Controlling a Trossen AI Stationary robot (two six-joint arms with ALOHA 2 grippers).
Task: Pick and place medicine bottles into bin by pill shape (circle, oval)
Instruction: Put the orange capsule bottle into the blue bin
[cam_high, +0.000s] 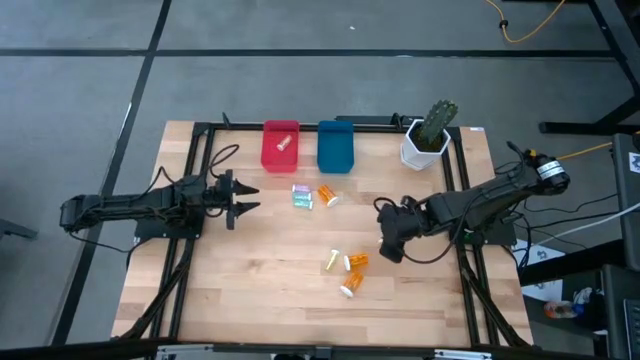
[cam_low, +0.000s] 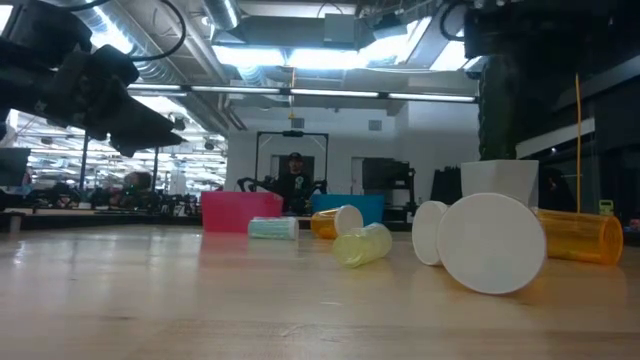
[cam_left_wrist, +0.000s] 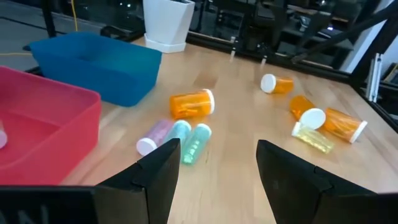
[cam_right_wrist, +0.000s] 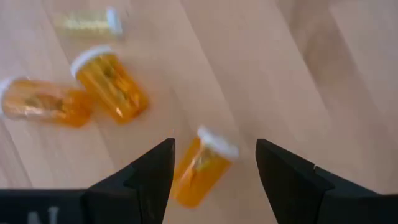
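Note:
Several medicine bottles lie on their sides on the wooden table. A pink, two teal (cam_high: 303, 197) and an orange bottle (cam_high: 328, 195) lie near the bins. A yellow bottle (cam_high: 331, 262) and two orange ones (cam_high: 357, 261) lie nearer the front. My left gripper (cam_high: 242, 198) is open and empty, left of the teal bottles (cam_left_wrist: 194, 142). My right gripper (cam_high: 388, 243) is open, pointing down over another orange bottle (cam_right_wrist: 199, 165), which lies on the table between the fingers in the right wrist view. I see no touch. One small bottle (cam_high: 283, 143) lies in the red bin (cam_high: 268, 150).
A blue bin (cam_high: 336, 147) stands right of the red bin at the table's far edge. A white pot with a cactus (cam_high: 428, 140) stands at the far right. A black frame runs along the table's sides. Bare wood lies at the front left.

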